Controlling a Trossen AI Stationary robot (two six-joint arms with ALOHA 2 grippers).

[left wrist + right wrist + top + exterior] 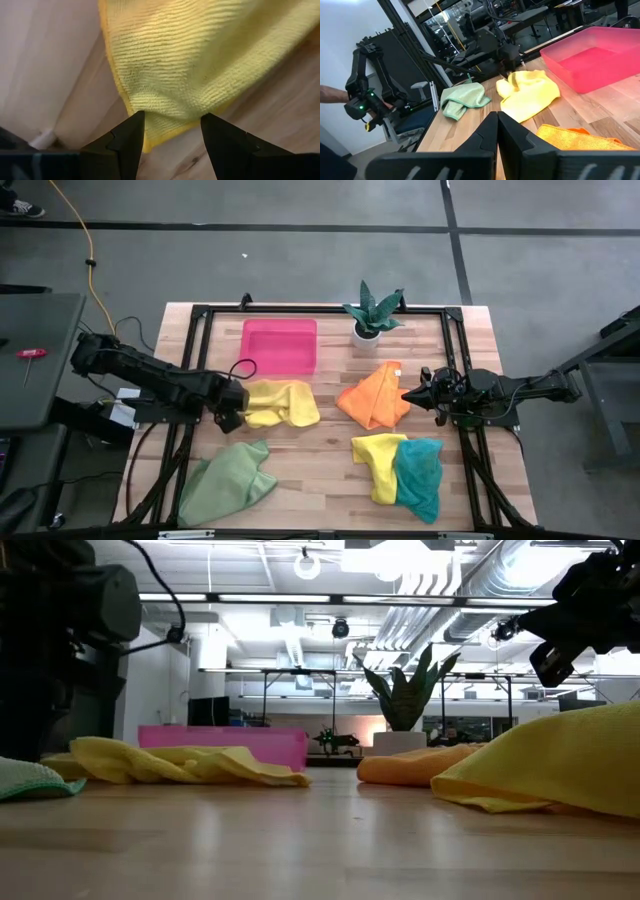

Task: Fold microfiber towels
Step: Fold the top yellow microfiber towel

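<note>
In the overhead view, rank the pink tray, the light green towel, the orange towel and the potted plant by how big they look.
1. Light green towel and pink tray: look about alike, so I won't rank them.
2. Orange towel.
3. Potted plant: smallest, though its leaves stand nearer the camera.

We see five towels, all crumpled on the table. One yellow towel (280, 403) lies left of the centre, the orange towel (374, 396) to its right. The light green towel (228, 482) lies at the front left. The second yellow towel (380, 461) touches the teal towel (420, 474).
</note>
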